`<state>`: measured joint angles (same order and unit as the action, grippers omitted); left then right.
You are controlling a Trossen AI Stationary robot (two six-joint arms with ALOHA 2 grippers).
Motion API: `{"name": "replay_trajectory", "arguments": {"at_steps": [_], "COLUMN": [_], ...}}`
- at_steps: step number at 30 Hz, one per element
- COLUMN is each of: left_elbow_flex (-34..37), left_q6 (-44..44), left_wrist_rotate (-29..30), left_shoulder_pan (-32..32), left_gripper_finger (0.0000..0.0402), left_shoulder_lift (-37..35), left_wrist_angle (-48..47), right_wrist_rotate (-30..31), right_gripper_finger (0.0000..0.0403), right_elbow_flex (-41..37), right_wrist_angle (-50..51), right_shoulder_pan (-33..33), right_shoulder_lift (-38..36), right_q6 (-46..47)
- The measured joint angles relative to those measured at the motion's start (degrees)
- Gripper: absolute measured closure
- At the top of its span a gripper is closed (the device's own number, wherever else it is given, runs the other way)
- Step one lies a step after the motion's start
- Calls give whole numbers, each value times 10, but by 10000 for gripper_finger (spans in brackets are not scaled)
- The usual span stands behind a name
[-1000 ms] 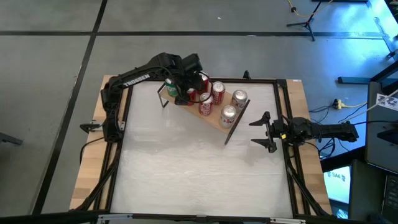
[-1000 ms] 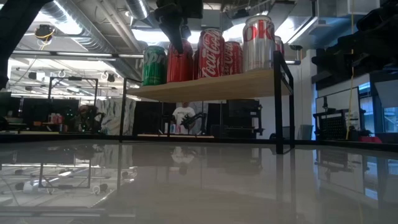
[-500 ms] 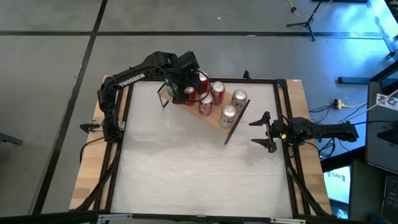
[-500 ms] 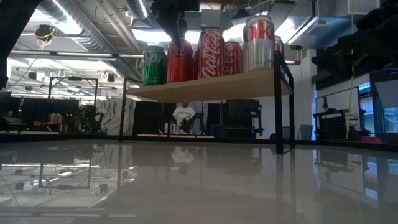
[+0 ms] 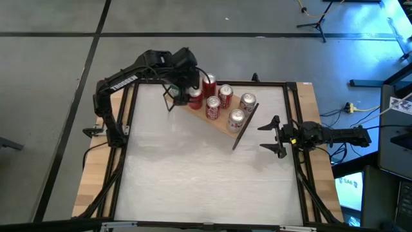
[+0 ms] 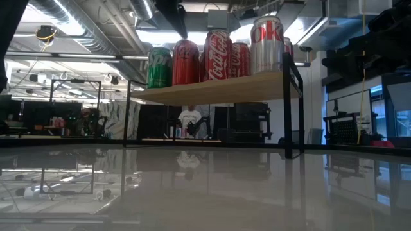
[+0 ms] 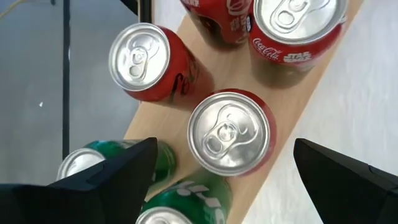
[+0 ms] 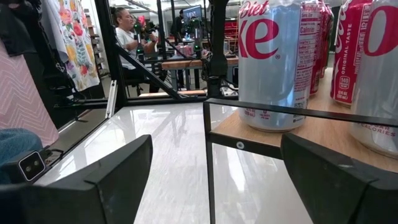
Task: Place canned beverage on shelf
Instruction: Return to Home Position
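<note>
The shelf (image 5: 223,127), a light-wood board on thin black legs, stands slantwise at the table's far side. Several cans stand upright on it: green ones (image 7: 186,199) at its left end, red ones (image 5: 212,106) in the middle, silver ones (image 5: 248,101) at its right end. My left gripper (image 5: 187,80) hangs open above the shelf's left end, fingers slanting down. In the left wrist view (image 7: 225,152) its fingers stand on either side of a red can (image 7: 230,134) well below them, touching nothing. My right gripper (image 5: 269,137) waits open at the table's right edge, level, facing the shelf (image 8: 298,130).
The white table top (image 5: 206,180) lies bare in front of the shelf. A black frame (image 5: 299,129) runs along the table's edges. In the low view the cans (image 6: 218,54) stand in a row on the board (image 6: 218,88). A person (image 8: 127,31) sits in the room beyond.
My left gripper has risen off the cans and drawn back toward the table's far left corner, staying open. In the low view its fingers have climbed from beside a red can's top to the picture's upper edge. The cans have stayed in place.
</note>
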<state>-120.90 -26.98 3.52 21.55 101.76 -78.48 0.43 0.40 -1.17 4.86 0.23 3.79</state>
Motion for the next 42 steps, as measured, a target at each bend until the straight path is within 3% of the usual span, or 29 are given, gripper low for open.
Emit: {"name": "replay_trajectory", "arguments": {"at_steps": [12, 21, 24, 30, 42], "left_elbow_flex": [0, 1, 23, 171, 600], "left_q6": [53, 74, 80, 76, 135], "left_wrist_rotate": [-115, -121, -132, -172, -179], "left_shoulder_pan": [10, 2, 1, 12, 44], "left_gripper_finger": [37, 37, 37, 37, 37], "left_shoulder_lift": [-73, -105, -113, -184, -443], "left_wrist_angle": [6, 21, 66, 225, 581], "right_wrist_rotate": [0, 0, 0, 0, 0], "right_gripper_finger": [54, 54, 54, 54, 54], "right_elbow_flex": [0, 0, 0, 0, 0], "right_wrist_angle": [0, 0, 0, 0, 0], "right_shoulder_pan": [0, 0, 0, 0, 0], "right_shoulder_lift": [0, 0, 0, 0, 0], "right_q6": [0, 0, 0, 0, 0]}}
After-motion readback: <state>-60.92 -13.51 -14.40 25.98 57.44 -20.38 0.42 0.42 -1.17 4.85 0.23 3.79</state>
